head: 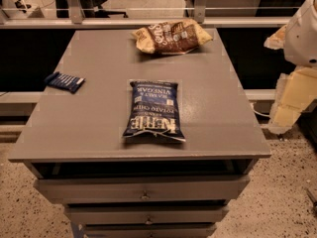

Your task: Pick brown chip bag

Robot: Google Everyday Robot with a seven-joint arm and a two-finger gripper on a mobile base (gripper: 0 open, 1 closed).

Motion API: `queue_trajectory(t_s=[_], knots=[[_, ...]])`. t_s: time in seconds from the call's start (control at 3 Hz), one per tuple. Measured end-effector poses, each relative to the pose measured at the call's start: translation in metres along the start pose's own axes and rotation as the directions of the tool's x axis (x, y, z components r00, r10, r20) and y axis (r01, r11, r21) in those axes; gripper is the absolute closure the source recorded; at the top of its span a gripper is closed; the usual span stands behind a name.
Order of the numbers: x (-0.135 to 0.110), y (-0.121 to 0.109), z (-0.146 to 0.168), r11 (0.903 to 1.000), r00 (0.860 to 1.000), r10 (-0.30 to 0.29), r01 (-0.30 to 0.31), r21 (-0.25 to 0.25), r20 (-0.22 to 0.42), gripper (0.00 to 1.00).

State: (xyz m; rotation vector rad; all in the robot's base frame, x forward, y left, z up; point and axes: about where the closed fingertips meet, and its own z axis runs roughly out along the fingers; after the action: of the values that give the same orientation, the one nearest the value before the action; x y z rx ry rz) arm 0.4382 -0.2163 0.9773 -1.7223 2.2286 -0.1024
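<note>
The brown chip bag lies flat at the far middle of the grey table. It is crinkled and dark brown, with tan ends and white lettering. My gripper hangs on the white arm at the right edge of the view. It is off the table's right side, well to the right of the bag and nearer to me than the bag. It touches nothing on the table.
A dark blue Kettle chip bag lies in the middle of the table, nearer the front. A small flat blue packet lies near the left edge. Drawers sit under the tabletop. A railing runs behind the table.
</note>
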Motion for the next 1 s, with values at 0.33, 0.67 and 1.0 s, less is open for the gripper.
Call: queue_trajectory(t_s=[0.33,0.67,1.0], knots=[[0.0,0.0,0.0,1.0,1.0,0.0,0.0,0.0,0.0,0.0],[-0.003,-0.004,0.001,1.0,1.0,-0.001,0.001,0.007,0.014,0.0],[-0.018,-0.025,0.013,0.9995,0.998,0.002,-0.004,0.032,0.065,0.0]])
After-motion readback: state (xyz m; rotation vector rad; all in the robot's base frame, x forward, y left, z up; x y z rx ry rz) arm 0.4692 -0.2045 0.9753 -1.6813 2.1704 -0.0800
